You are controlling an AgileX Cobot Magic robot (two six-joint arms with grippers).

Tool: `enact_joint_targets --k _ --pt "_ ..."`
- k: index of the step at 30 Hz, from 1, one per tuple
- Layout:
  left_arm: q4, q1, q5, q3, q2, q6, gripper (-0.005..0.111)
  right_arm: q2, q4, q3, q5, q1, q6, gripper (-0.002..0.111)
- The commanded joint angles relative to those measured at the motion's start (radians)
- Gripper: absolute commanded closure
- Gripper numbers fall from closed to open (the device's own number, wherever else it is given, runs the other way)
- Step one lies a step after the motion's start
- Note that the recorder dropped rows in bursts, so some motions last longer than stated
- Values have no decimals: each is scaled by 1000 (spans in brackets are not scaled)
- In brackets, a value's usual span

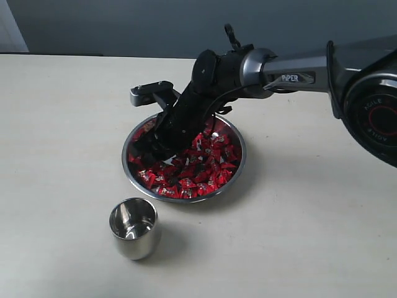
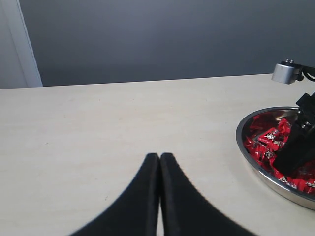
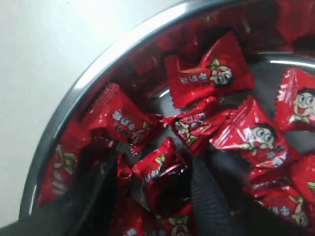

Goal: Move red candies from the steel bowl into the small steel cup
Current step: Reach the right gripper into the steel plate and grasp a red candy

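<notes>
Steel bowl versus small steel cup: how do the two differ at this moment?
The steel bowl is wide and shallow; the small steel cup is narrow and tall-sided. The bowl holds the red candies; the cup shows none inside. The right tool is down in the bowl, open astride a candy; nothing is at the cup. Both are shiny steel, upright.

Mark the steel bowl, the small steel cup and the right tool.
steel bowl [image 1: 243, 155]: exterior view, right rim.
small steel cup [image 1: 138, 245]: exterior view, outer wall.
right tool [image 3: 152, 172]: right wrist view, midway between fingertips.
</notes>
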Motion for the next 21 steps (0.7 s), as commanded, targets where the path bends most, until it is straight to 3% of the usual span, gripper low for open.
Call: enact_joint_targets --k 1,12,21 --pt "1 4 -6 2 -5 -2 106 -4 -24 -4 -38 8 14 64" --pt "1 4 -6 2 -5 -2 106 -4 -57 -4 -46 8 24 108" --pt "1 4 -6 2 -5 -2 106 -30 -63 -5 -46 8 24 109"
